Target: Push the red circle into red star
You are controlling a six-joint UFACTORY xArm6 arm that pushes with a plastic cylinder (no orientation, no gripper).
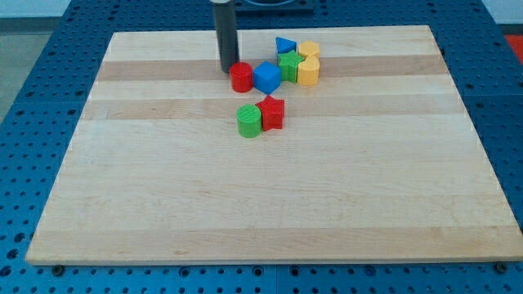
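Observation:
The red circle [241, 77] sits near the view's top centre of the wooden board. My tip [226, 69] stands just to its upper left, touching or nearly touching it. The red star [272, 112] lies below and to the right of the red circle, with a gap between them. A green circle [249, 121] touches the red star's left side. A blue cube [266, 77] touches the red circle's right side.
To the right of the blue cube cluster a green star [288, 65], a blue triangle [284, 46], a yellow block [309, 51] and another yellow block [307, 71]. The wooden board [270, 204] lies on a blue pegboard table.

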